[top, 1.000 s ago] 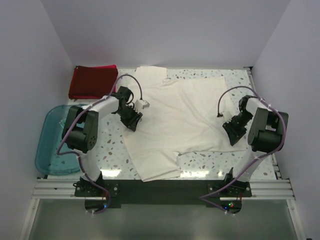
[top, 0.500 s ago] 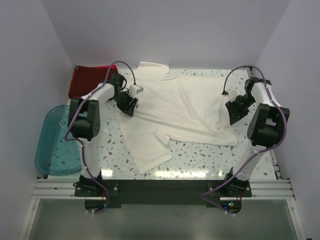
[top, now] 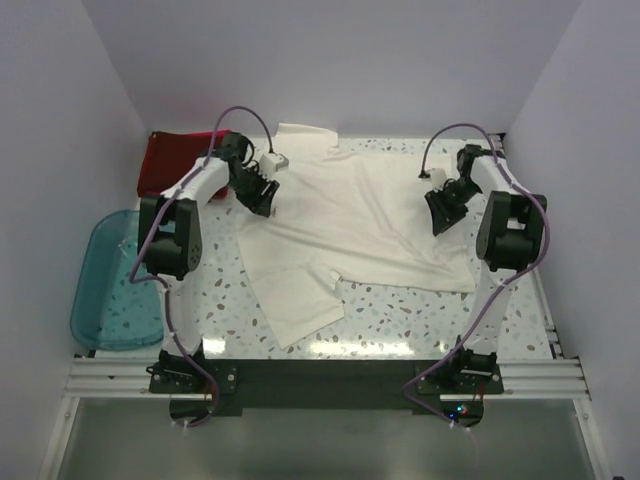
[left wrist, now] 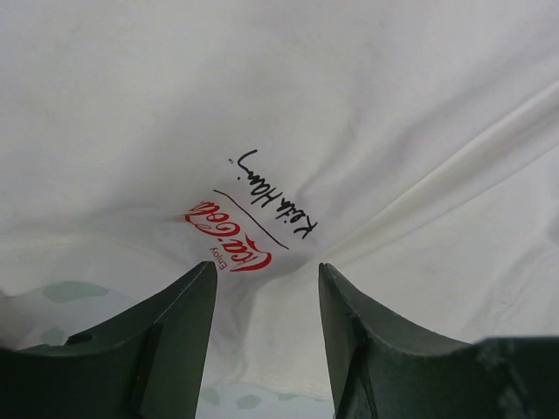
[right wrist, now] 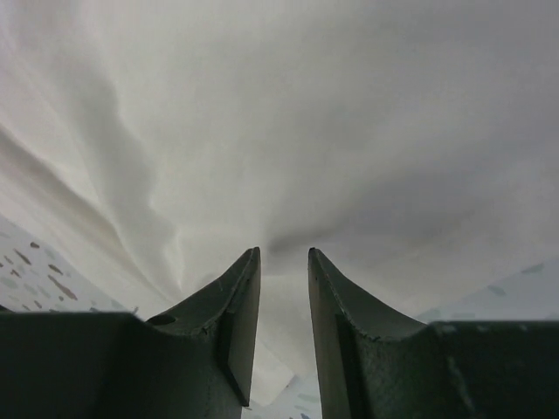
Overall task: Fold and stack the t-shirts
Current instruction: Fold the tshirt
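Two tools hover over a cream-white t-shirt (top: 360, 225) that lies face down across the middle of the speckled worktop (top: 420, 320). The left tool (top: 258, 192) is part open above the cloth at the neck, where a small red and black printed label (left wrist: 229, 236) sits between its fingers. The right tool (top: 440, 208) is slightly open above the cloth, and creases fan out from its tips.

The step looks like drawing the shirt out flat before folding. It would go best with both tools taking hold, then travelling together at the same height, so the cloth stays taut and level, then lowering before letting go.

Room is tight at the far edge, close to the back wall (top: 330, 70). A dark red shirt (top: 175, 160) lies just beside the left tool. A teal tub (top: 105, 285) sits well apart on the left. More bare worktop shows towards the near edge.
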You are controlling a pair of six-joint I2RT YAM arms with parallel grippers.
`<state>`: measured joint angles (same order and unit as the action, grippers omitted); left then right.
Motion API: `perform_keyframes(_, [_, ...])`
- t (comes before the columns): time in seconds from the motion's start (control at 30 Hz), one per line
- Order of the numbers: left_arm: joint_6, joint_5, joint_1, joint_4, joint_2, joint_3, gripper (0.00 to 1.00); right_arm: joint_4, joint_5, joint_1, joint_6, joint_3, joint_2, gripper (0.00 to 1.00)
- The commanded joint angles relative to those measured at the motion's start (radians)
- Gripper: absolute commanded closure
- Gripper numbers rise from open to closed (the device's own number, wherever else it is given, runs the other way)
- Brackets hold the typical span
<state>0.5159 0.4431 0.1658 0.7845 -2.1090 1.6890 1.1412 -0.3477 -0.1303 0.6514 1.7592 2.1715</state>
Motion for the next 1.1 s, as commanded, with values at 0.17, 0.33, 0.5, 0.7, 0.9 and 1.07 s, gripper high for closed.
perform_keyframes(0.17, [-0.028, -0.178, -0.009, -0.042, -0.092, 0.017, 0.45, -0.217, 0.335, -0.002, -0.058, -0.064, 0.027, 0.70])
perform_keyframes(0.33, [0.001, -0.245, -0.015, -0.051, -0.166, 0.035, 0.46, -0.287, 0.441, -0.037, -0.079, -0.060, 0.076, 0.71])
perform_keyframes(0.5, [0.015, -0.161, -0.015, 0.010, -0.233, 0.175, 0.43, -0.275, 0.420, -0.035, -0.127, 0.063, 0.111, 0.69])
perform_keyframes(0.7, [0.104, 0.112, -0.012, 0.082, -0.034, 0.135, 0.34, -0.141, 0.236, -0.037, -0.031, 0.086, -0.045, 0.47])
perform_keyframes(0.9, [0.237, 0.172, 0.024, 0.144, 0.286, -0.161, 0.27, 0.001, 0.121, -0.048, 0.199, -0.102, -0.306, 0.41])
perform_keyframes(1.07, [0.273, 0.082, 0.187, 0.096, 0.529, -0.466, 0.28, 0.046, 0.133, -0.051, 0.381, -0.382, -0.499, 0.52])
